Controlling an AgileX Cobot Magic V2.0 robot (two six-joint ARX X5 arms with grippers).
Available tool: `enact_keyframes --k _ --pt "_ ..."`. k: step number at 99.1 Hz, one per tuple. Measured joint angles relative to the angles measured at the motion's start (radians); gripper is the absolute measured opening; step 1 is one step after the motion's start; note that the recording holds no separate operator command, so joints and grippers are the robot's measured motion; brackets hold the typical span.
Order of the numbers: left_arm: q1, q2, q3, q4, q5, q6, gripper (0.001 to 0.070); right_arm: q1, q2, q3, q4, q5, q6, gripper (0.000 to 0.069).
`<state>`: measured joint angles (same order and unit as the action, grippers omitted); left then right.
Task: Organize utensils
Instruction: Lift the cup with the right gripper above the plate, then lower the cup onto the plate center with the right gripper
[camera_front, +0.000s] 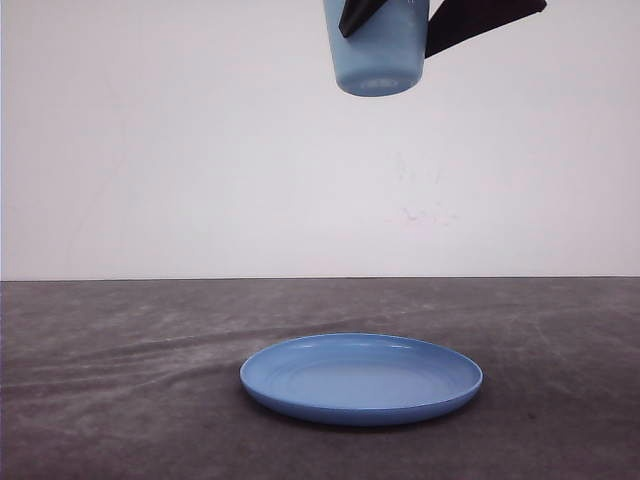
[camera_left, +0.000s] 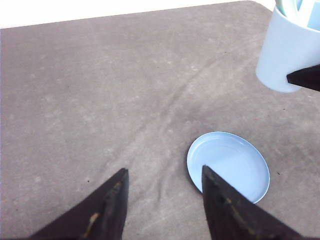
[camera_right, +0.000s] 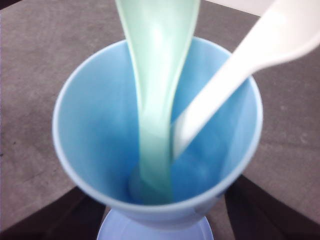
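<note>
A mint-green spoon (camera_right: 157, 75) and a white fork (camera_right: 235, 70) stand inside a light blue cup (camera_right: 95, 130), handles down and heads sticking out past the rim. My right gripper (camera_right: 160, 215) is shut on the cup, one dark finger on each side of it. In the front view the cup (camera_front: 378, 50) hangs high in the air in the right gripper (camera_front: 388, 40), over the blue round plate (camera_front: 360, 380). My left gripper (camera_left: 162, 172) hangs open above the table with nothing between its fingers, beside the plate (camera_left: 235, 167).
The plate lies flat on a dark grey cloth-covered table (camera_front: 120, 400). A white wall (camera_front: 150, 150) stands behind the table. In the left wrist view the held cup (camera_left: 285, 55) hangs off to one side of my left gripper.
</note>
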<state>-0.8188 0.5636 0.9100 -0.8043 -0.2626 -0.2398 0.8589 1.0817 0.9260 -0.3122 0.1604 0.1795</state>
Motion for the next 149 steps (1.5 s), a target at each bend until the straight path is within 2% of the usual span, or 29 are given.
enact_keyframes --k 22,62,87,119,149 --pt "0.0 0.0 0.0 0.0 0.0 0.0 0.0274 0.018 -0.001 -0.141 0.072 0.023 0.001 0.0393" --pt "0.0 0.0 0.0 0.0 0.0 0.0 0.0274 0.04 0.036 -0.426 0.414 0.023 0.061 0.0393" --pt "0.0 0.0 0.0 0.0 0.0 0.0 0.0274 0.06 0.144 -0.444 0.534 0.023 0.064 0.0393" --pt "0.0 0.0 0.0 0.0 0.0 0.0 0.0274 0.064 0.284 -0.445 0.609 0.023 0.065 0.0393" --pt "0.0 0.0 0.0 0.0 0.0 0.0 0.0274 0.07 0.346 -0.445 0.639 0.023 0.088 0.0393"
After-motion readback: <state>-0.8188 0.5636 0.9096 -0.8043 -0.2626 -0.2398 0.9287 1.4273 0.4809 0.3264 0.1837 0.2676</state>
